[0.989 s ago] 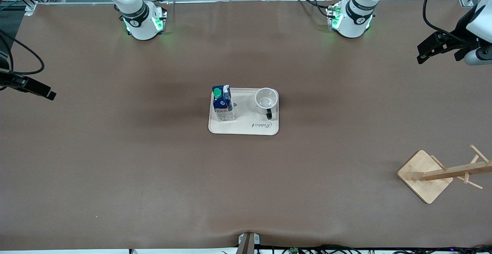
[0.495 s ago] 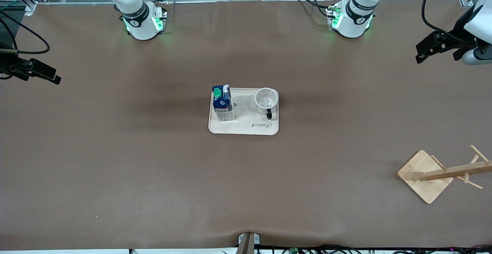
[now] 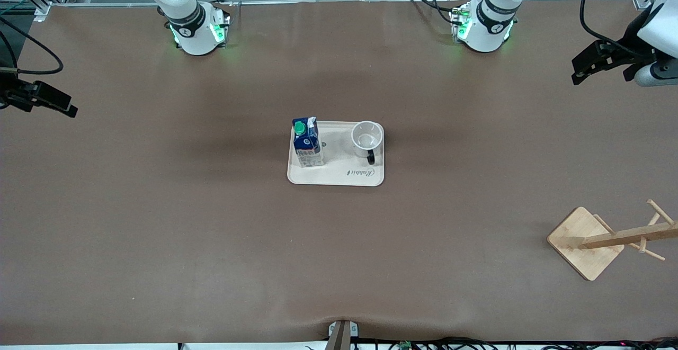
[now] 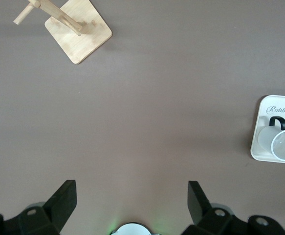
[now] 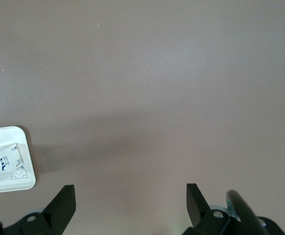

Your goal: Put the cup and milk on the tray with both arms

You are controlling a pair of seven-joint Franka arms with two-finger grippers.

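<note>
Milk [image 3: 307, 145] and cup [image 3: 366, 139] stand upright on the tray [image 3: 336, 177]; both grippers' jaws gape empty.

Robot lab, bolted arm bases [image 3: 198, 29], cables [image 3: 439, 343]

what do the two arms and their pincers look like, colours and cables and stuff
Both arms are white and jointed, each with a black band near a round base lit green. The left arm has black cables trailing at its base; the right arm has one too. The left pincer and right pincer are black, with blunt angular fingers and black cable looping to each wrist.
</note>
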